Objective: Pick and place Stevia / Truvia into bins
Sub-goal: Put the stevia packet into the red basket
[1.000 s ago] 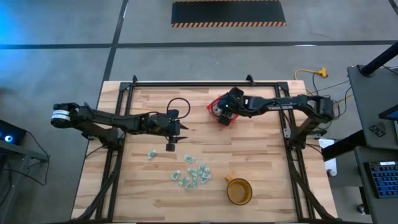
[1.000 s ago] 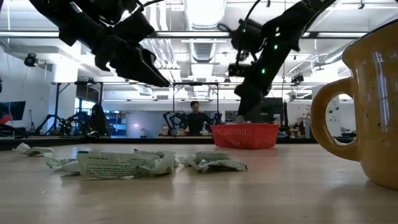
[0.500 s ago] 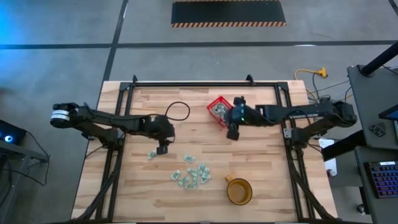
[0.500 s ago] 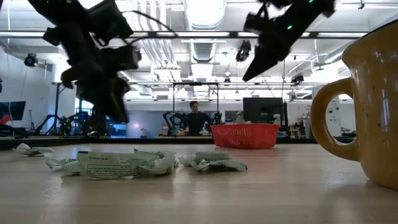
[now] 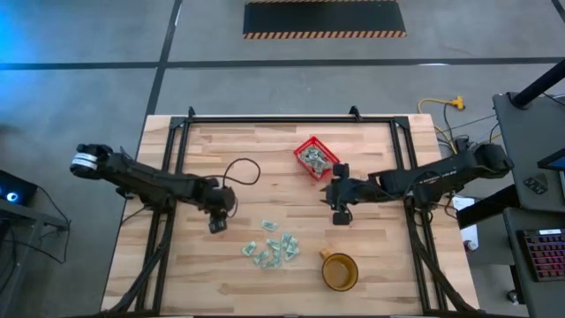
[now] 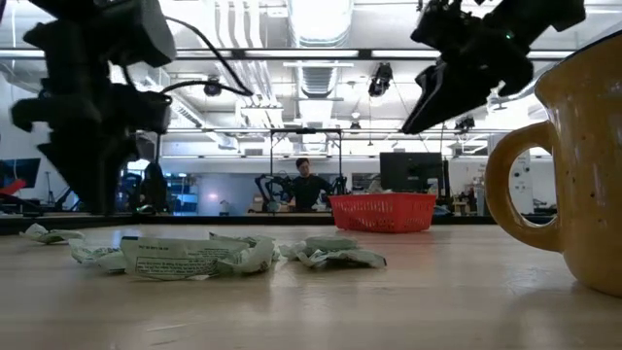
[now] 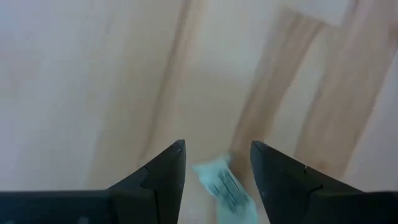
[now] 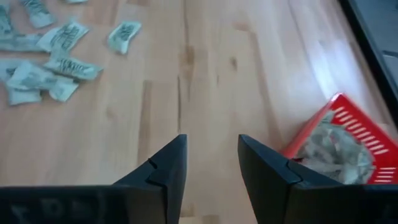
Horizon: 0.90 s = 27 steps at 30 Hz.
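Note:
Several pale green and white sachets (image 5: 271,250) lie flat in a loose pile near the table's near edge, also seen in the low view as the sachets (image 6: 194,258). One lone sachet (image 7: 219,182) lies between the open fingers of my left gripper (image 7: 216,149), which points down over it (image 5: 216,223) without touching it, as far as shows. The red basket (image 5: 316,156) sits toward the far side with sachets in it. My right gripper (image 5: 340,215) hangs open and empty over bare wood, between the basket (image 8: 342,143) and the pile (image 8: 43,56).
An amber-brown cup (image 5: 339,271) stands near the near edge, right of the pile, and looms large in the low view as the cup (image 6: 573,165). A black cable loop (image 5: 240,170) sticks out from the left arm. Metal frame rails run along the table's left, right and far sides.
My left gripper has moved toward the near edge and a little left, and come down over the lone sachet. My right gripper has left the red basket, travelling toward the near edge and slightly right, and now hangs over bare wood. The sachets and basket have stayed put.

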Available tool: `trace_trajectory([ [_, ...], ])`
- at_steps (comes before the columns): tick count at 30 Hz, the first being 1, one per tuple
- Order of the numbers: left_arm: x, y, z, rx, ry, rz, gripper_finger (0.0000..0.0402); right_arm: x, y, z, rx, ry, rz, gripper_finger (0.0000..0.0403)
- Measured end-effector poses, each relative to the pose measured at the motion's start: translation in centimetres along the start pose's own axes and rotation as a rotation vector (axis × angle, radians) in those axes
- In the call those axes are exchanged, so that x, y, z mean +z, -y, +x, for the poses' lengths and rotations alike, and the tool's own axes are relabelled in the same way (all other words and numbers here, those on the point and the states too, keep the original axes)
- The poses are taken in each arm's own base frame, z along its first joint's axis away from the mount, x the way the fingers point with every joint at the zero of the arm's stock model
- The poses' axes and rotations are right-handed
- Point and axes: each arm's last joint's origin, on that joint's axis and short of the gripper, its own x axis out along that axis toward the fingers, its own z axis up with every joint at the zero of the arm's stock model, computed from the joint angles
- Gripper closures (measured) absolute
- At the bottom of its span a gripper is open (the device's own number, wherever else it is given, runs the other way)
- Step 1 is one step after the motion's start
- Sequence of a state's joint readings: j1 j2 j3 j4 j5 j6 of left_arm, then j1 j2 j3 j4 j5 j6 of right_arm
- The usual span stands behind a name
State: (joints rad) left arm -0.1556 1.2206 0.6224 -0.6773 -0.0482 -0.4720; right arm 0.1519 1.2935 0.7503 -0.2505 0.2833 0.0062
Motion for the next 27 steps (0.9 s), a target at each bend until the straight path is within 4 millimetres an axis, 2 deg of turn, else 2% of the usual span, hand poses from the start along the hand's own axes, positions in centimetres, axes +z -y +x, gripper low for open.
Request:
trace_trajectory([
  [10, -1.2, 0.7, -0.3, 0.007, -0.071, -0.089, 0.0237, -1.0, -0.2, 0.6, 0.005, 0.022, 0.049, 0.0266],
  [17, -1.2, 0.8, 0.5, 0.031, -0.103, -0.092, 0.0237, -2.0, -0.5, 0.9, 0.013, -0.001, 0.071, 0.0272],
  [27, -1.2, 0.9, 2.0, 0.074, -0.168, -0.079, 0.0239, -1.8, -0.5, 0.9, 0.014, 0.022, 0.076, 0.0269],
])
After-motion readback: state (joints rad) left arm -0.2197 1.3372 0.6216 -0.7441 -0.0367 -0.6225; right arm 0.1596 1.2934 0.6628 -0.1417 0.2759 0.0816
